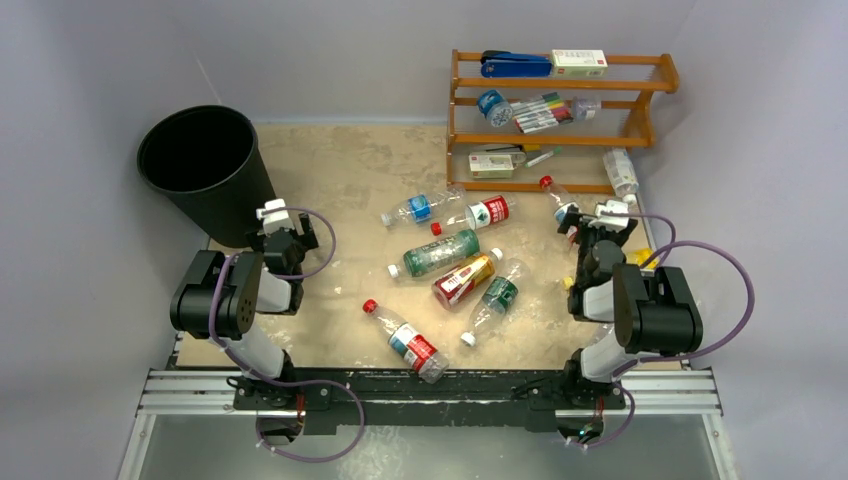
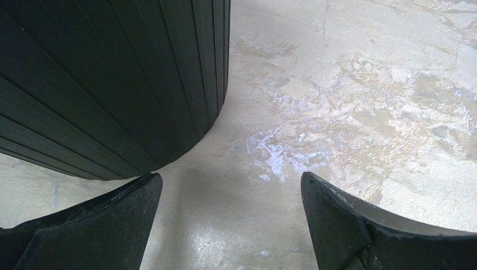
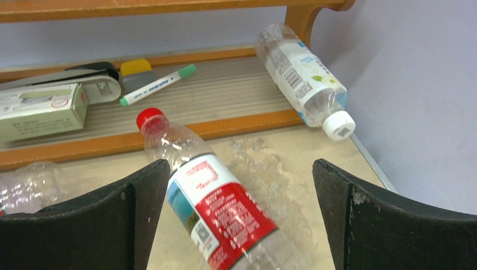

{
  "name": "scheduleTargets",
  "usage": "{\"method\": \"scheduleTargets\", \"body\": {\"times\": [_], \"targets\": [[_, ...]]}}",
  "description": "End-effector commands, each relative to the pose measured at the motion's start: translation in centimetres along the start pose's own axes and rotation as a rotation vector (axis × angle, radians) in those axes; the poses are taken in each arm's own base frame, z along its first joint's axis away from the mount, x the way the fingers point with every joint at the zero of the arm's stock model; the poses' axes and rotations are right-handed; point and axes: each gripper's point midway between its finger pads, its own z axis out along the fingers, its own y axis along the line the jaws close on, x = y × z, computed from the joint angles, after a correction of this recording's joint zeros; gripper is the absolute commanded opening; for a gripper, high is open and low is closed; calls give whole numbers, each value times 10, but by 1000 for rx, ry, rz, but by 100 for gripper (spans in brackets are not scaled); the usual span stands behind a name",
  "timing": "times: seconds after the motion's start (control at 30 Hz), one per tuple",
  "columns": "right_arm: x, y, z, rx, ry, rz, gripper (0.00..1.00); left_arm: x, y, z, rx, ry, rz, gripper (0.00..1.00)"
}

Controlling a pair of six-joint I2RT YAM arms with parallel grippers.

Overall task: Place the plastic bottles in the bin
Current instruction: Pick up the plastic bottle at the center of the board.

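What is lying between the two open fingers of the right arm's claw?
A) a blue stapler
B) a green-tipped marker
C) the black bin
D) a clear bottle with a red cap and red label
D: the right wrist view shows the red-capped bottle lying between the open fingers of the right gripper, while the marker sits farther off on the wooden rack.

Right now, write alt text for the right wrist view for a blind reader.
A red-capped clear bottle lies on the table between the open right gripper's black fingers. Beyond, a white-capped bottle lies on a wooden rack also holding a marker and a box.
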Motion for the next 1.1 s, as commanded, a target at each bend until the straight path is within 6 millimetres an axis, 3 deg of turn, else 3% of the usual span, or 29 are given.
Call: {"method": "scheduleTargets", "body": {"times": [0.0,0.13,0.23,0.33,0.5,0.6,0.63,0.8,1.07], "targets": [[-47,-2,-18,-10,-178,13,100,-23,-1,0,12,-94,-34,94],[-61,9,-21,-78,-171,2,100,-34,5,-6,-13,-121,-54,94],[-84,35,-28,-239,-200,-44,100,-45,-2,-12,27,-112,-38,94],[-113,39,-36,-260,-238,32,100,-61,-7,-16,20,-105,-34,94],[-155,61,-45,-393,-273,122,100,-102,-24,-29,65,-103,-94,95],[-168,69,-40,-416,-173,248,100,-137,-40,-38,133,-109,-181,94],[-183,71,-36,-421,-152,272,100,-149,-46,-42,161,-106,-208,94],[-184,83,-28,-448,120,307,100,-194,-73,-66,296,-29,-344,94],[-207,105,-67,-615,157,371,100,-255,-121,-130,626,54,-601,94]]}}
